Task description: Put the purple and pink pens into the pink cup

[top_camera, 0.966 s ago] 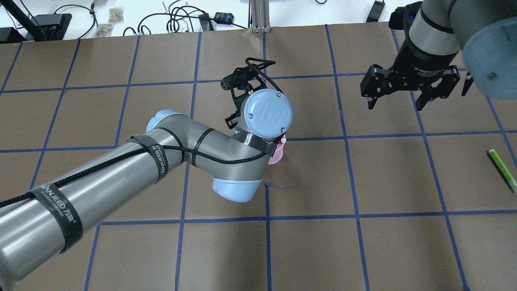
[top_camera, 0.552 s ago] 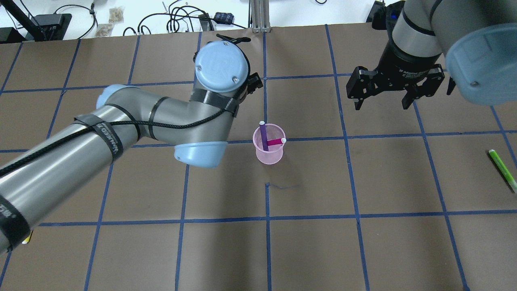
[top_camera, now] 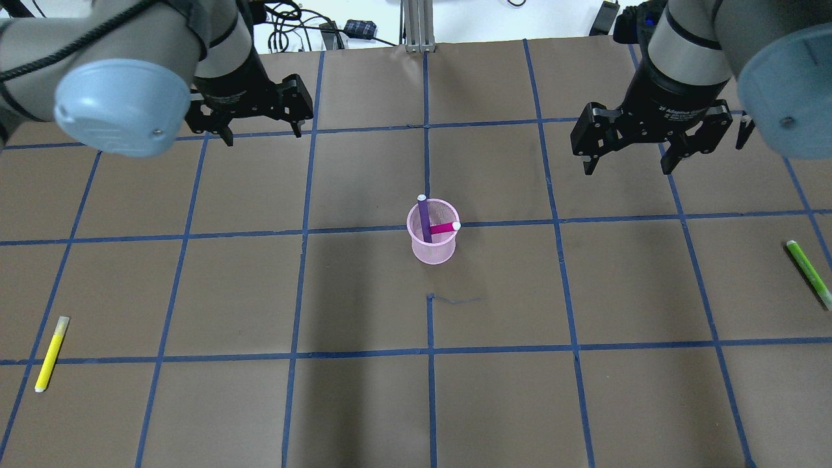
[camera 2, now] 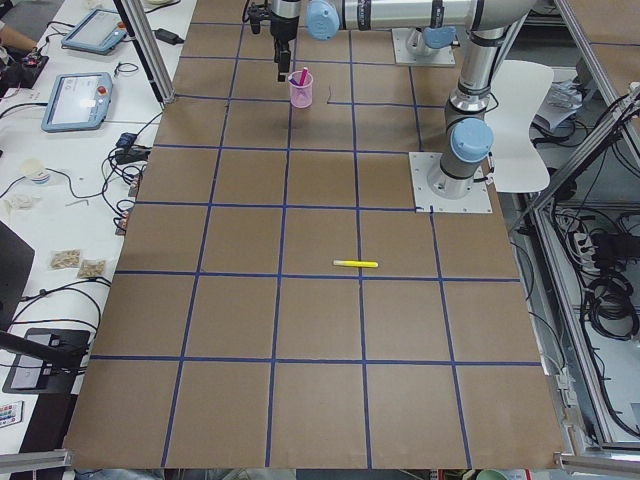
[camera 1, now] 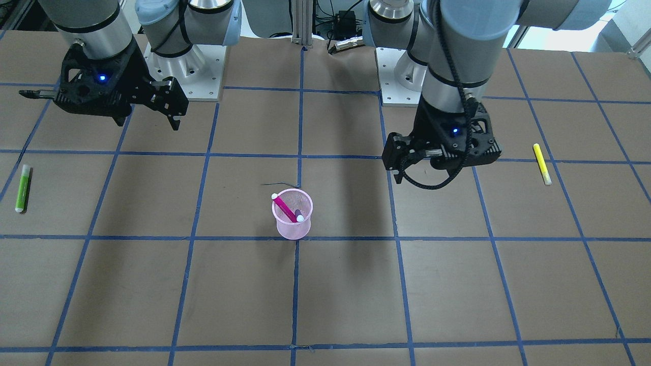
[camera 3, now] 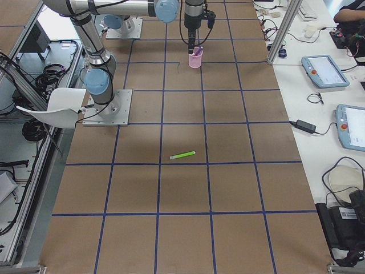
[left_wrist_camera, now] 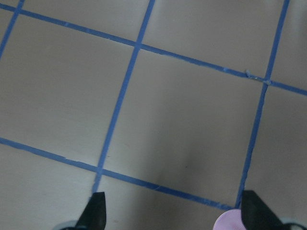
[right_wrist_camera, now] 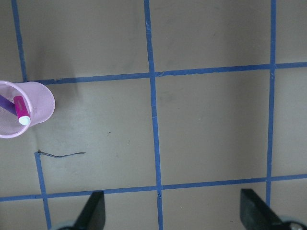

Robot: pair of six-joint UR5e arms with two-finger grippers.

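- Far left on the desk [top_camera: 364, 403] we've got a yellow pen [top_camera: 51, 354] lying flat, well apart from everything else.
- The left gripper [top_camera: 262, 134] hangs over the back-left squares, jaws spread wide, nothing between them.
- Dead centre we see the pink cup [top_camera: 433, 247] standing upright, with the purple pen [top_camera: 424, 218] and pink pen [top_camera: 445, 227] both inside, leaning on its rim, white tips poking up.
- The right gripper [top_camera: 627, 170] hovers back-right, jaws likewise apart and holding nothing.
- Far right, a green pen [top_camera: 808, 272] lies on the desk.
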